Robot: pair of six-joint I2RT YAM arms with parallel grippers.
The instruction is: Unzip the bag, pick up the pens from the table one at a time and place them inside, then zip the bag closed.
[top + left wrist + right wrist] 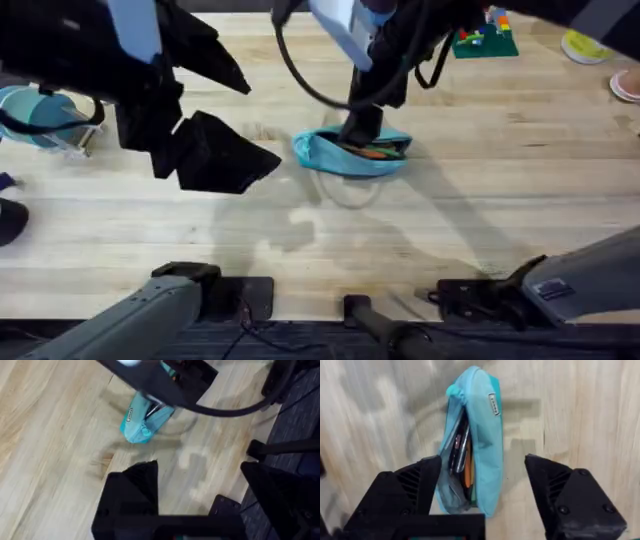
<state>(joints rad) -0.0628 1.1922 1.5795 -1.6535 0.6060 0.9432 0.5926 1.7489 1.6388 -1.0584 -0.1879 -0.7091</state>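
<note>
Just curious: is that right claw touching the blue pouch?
Apart. The right wrist view shows the right end effector open, its fingers straddling the unzipped bag with table showing between.

The right claw (362, 128) hovers over the open bag (352, 155) on the table (500, 170).

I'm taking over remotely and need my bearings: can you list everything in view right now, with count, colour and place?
bag: one, light blue, middle of the table, zipper open
pens: several inside the open bag, dark and orange ones visible, exact count unclear
table: one, pale wooden planks, under everything
brick toy: one, green base with coloured pieces, far right of the table
round item: one, yellow-green, far right corner
blue object: one, at the table's left edge, partly hidden
right pincer: black, open, directly above the bag with a finger on each side
left pincer: black, hanging over the table left of the bag, holding nothing
</note>
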